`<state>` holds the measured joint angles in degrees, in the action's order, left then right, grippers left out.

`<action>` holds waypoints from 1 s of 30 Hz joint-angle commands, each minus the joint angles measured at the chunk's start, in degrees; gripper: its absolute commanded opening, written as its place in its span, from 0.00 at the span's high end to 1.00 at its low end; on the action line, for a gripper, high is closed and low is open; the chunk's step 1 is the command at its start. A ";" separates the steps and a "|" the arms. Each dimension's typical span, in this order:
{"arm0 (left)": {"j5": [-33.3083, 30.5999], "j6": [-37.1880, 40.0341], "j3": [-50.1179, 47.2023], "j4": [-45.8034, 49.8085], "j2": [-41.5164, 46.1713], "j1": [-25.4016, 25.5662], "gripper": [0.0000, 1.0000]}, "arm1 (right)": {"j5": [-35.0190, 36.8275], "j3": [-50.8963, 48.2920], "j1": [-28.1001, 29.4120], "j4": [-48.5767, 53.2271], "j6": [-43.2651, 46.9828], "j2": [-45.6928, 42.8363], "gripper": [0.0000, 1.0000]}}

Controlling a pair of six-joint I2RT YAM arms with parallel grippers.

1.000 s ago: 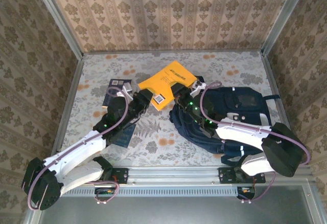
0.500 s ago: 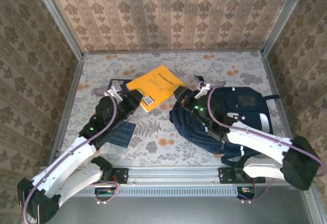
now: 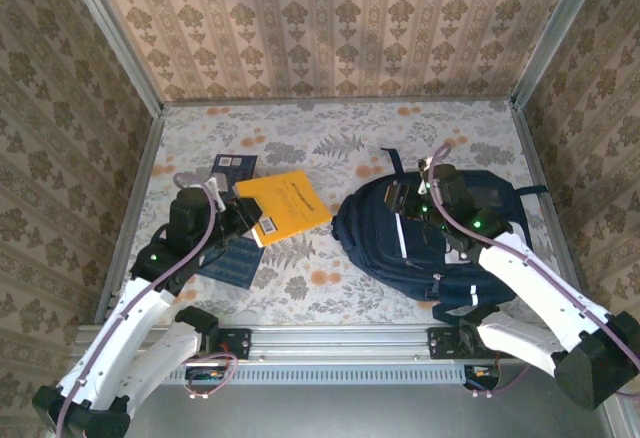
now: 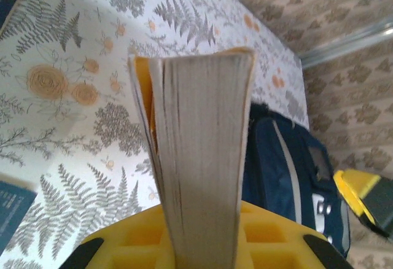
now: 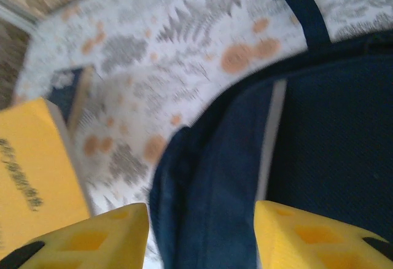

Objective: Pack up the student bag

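Two arms reached out over the flower-patterned table (image 3: 330, 148). We found the left gripper (image 3: 245, 216) closed on a yellow book (image 3: 290, 206), gripping it at the edge nearest the arm. In the left wrist view the book's page block stood clamped between the yellow fingers (image 4: 123, 247). We could not tell whether the book touched the cloth. The student bag (image 3: 440, 248) lay flat on the right half of the table, in front of the right arm, with its white stripes facing up. The right gripper (image 5: 199, 235) hung over the far part of the bag. Its jaws stood apart with nothing between them, and navy fabric showed below the gap. Bare cloth separated the yellow book from the bag. We noted one dark blue booklet (image 3: 232, 165) on the table just behind the yellow book. Another dark blue cover (image 3: 232, 258) lay nearer the arm bases, beside the left arm.
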<state>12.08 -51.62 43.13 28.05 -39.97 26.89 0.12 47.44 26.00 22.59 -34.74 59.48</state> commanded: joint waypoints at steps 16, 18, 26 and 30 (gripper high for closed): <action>3.19 7.07 3.89 2.27 4.71 -0.35 1.00 | -9.04 5.72 -0.86 8.97 1.19 16.36 0.68; 3.63 6.88 3.80 2.03 4.14 -0.35 1.00 | -8.44 5.39 -0.86 8.78 1.25 17.54 0.68; 4.10 7.72 3.46 1.83 4.52 -0.35 1.00 | -8.33 4.06 -0.90 5.74 1.25 18.78 0.94; 2.77 8.68 3.96 3.97 4.51 -1.90 1.00 | -9.99 5.68 -0.95 6.39 1.94 17.28 1.00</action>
<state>14.63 -44.69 45.91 34.41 -36.62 26.46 -7.22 52.12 25.21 30.04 -33.17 77.71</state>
